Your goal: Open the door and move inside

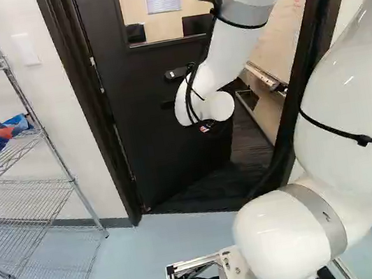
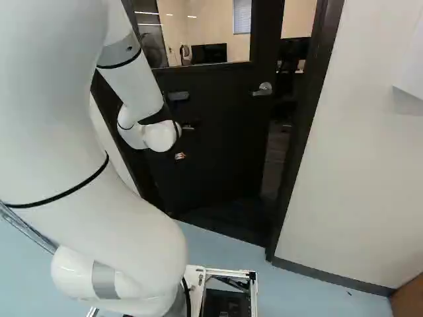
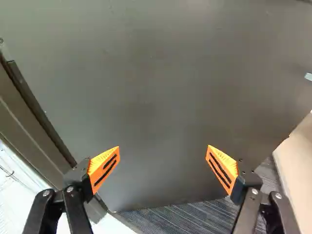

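Foreground: white, rounded, jointed arm (image 1: 279, 238). Its black two-fingered gripper (image 2: 180, 156), orange-padded, is released, fingers spread wide before the black windowed door (image 2: 218, 148). The door, bearing a silver lever handle (image 2: 264, 90), stands partly open; grey striped carpet (image 3: 180, 219) lies beyond.

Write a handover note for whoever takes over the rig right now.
Gripper: open, holding nothing, facing the door; can't tell if anything touches it.
Door: partly open, swung into the room beyond. Lever handle is clear of the gripper.
Done: door off its frame.
Left: probably push it wider, then drive the base in; it is outside the doorway.
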Motion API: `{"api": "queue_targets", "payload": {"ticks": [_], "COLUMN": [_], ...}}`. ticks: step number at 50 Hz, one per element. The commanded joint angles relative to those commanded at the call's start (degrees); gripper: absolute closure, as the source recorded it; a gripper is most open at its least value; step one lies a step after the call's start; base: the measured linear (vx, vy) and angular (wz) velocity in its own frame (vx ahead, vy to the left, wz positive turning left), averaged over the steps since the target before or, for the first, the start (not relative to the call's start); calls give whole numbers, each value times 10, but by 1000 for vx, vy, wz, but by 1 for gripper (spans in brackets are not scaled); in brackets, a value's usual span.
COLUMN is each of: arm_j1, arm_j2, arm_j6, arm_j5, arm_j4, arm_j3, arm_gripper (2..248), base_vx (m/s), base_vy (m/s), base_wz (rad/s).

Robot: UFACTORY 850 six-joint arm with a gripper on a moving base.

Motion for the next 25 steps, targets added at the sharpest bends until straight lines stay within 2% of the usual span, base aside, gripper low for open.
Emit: {"api": "queue_targets", "payload": {"ticks": [25], "arm_j1": [0], "arm_j2": [0], "arm_j6": [0], "arm_j5": [0], "arm_j4": [0], "arm_j3": [0], "arm_gripper": [3], "base_vx": [103], "base_vy": [54], "base_wz": [-14]}}
